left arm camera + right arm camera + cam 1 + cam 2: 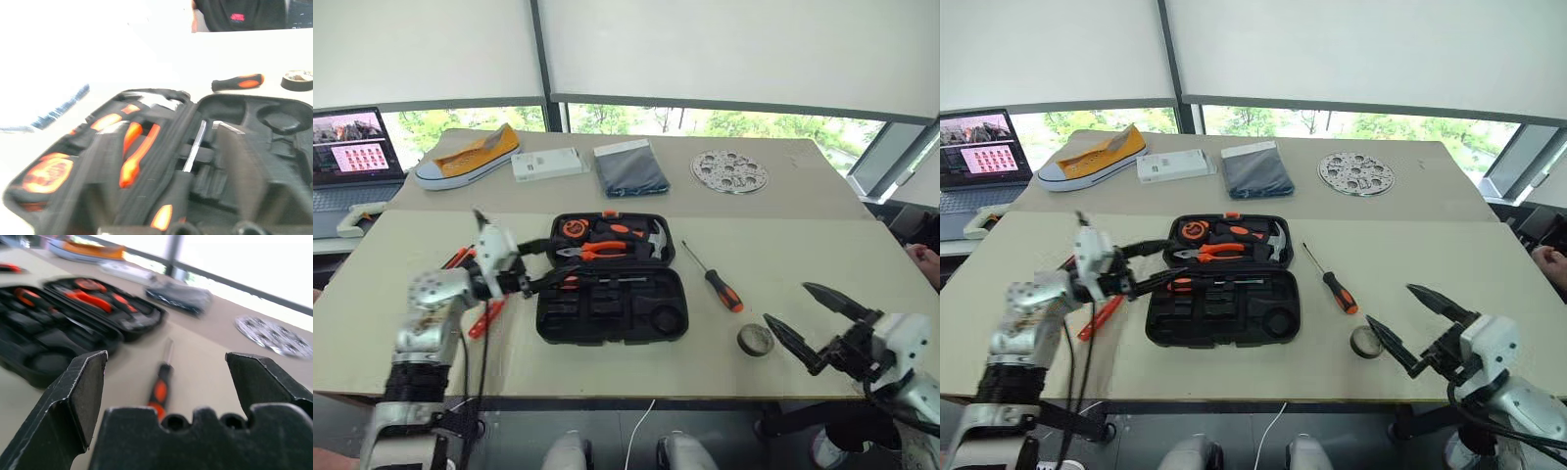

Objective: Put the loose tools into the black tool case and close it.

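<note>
Right gripper (809,325) hung with fingers spread near the tape roll (756,340); left gripper's (534,266) fingers were parted. One screwdriver (182,172) sat slotted in the open case (607,323), another screwdriver (716,279) lay loose on the counter (773,245).

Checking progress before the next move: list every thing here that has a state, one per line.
black tool case: open, lid flat on the table.
screwdriver in the case: seated in a slot.
screwdriver on the table: loose, right of the case.
tape roll: loose, lying flat.
left gripper: open, over the case's left edge.
right gripper: open, empty.
laptop: open, screen lit.
</note>
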